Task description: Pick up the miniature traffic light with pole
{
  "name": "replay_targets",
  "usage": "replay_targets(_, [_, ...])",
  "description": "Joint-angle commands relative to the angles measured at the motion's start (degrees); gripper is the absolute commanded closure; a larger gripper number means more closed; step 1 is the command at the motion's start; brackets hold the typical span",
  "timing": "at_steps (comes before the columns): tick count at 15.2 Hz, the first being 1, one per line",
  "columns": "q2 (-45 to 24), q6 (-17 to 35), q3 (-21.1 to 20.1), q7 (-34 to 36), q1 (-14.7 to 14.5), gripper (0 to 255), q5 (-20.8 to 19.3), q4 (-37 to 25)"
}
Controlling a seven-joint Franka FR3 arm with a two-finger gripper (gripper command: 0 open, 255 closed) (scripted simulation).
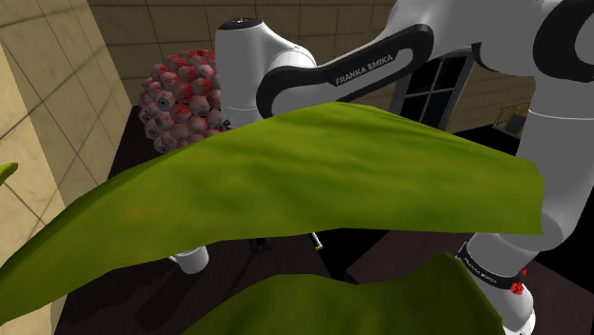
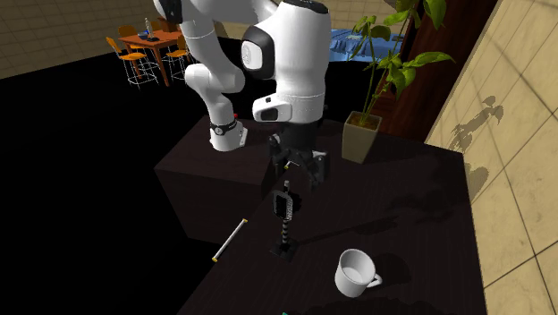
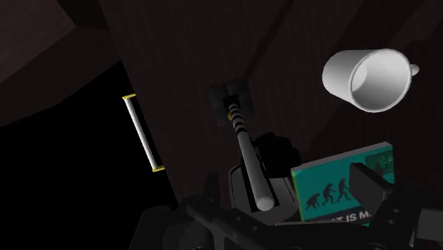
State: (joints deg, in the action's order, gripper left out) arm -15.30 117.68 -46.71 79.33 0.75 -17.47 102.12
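The desk carried one traffic light, one mug and one teal box. One potted plant stood at its far end. Elsewhere sat one ball studded with eyeballs.

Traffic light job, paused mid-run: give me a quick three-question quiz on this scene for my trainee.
1. True or false: the traffic light lies flat on the table.
2. Pick one. The hand is: A) shut on the traffic light; B) open, over the traffic light; C) resting flat on the table.
3. Fill in: the thin white rod near the table's edge has ____ ends.

Key: 1 false, it stands upright on its base. 2 B. 3 yellow.
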Motion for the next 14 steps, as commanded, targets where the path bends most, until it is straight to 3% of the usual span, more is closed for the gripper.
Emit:
replay_targets(1, [-1.2,1.0,0.4,1.1,-0.6,0,-1.2,0.2])
replay_targets(7, [-2.5,3.9,1.1,2.2,-1.0,0,-2.6,2.3])
replay_targets(8, [-2.5,4.0,1.1,2.2,-1.0,255,-2.6,2.3])
replay_targets(14, [-2.4,4.0,1.0,2.3,-1.0,255,-2.6,2.4])
